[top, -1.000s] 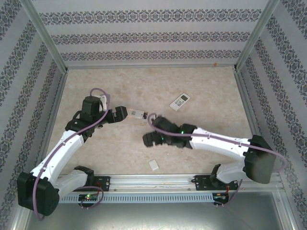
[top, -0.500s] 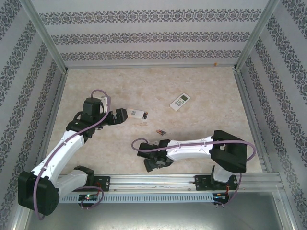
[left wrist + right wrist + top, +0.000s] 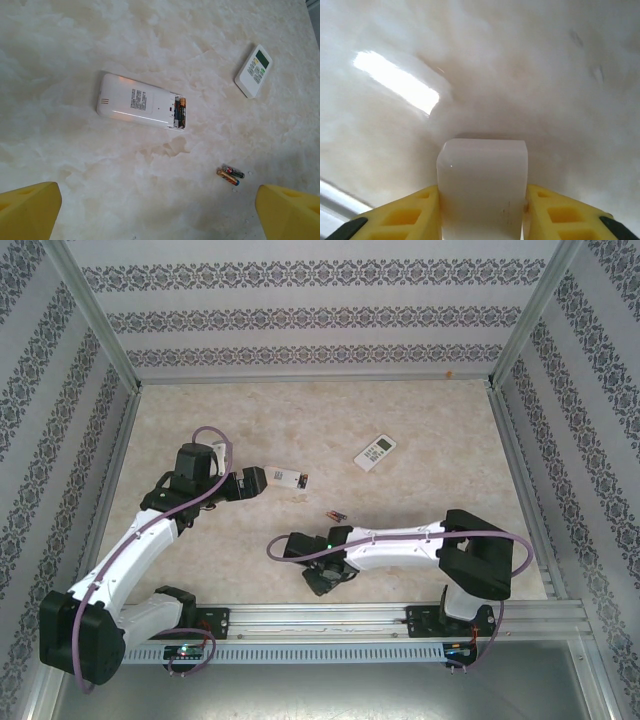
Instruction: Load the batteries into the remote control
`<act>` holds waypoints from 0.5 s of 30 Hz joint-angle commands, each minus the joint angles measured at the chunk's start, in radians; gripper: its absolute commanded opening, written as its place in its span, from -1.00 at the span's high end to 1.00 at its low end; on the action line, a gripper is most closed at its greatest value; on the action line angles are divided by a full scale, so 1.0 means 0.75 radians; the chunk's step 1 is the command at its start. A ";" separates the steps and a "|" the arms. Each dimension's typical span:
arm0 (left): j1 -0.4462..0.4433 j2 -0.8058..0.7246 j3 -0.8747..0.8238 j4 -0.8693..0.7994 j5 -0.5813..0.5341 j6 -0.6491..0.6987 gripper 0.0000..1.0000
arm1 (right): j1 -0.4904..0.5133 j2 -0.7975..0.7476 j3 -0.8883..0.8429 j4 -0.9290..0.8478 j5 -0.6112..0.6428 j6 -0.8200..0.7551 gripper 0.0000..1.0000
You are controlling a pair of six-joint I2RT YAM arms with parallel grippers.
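My left gripper [image 3: 159,215] hangs with its yellow jaws spread wide above the pale marbled table [image 3: 75,160]. Ahead of them, centred, lies a white rectangular plastic remote control [image 3: 140,102], back up, its end bay uncovered with one battery [image 3: 182,111] seated inside. Two slim dark batteries with orange ends [image 3: 230,175] lie loose, side by side and touching, close ahead of the jaw on the right of that view. I judge them light, rigid, smooth and prone to rolling, so each is best pinched across mid-barrel, one at a time. My right gripper [image 3: 482,215] has its jaws pressed against both sides of a small white rectangular plastic piece [image 3: 482,175], probably the bay's cover.
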 commanded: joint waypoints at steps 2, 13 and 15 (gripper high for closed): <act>0.007 -0.004 -0.004 0.039 0.006 0.022 -1.00 | -0.066 0.012 0.152 -0.054 -0.029 -0.656 0.22; 0.008 -0.016 -0.018 0.048 -0.026 0.062 -1.00 | -0.131 0.140 0.130 0.038 0.068 -1.774 0.30; 0.008 -0.016 -0.017 0.066 -0.011 0.055 -1.00 | -0.151 0.129 0.103 0.071 0.045 -1.807 0.11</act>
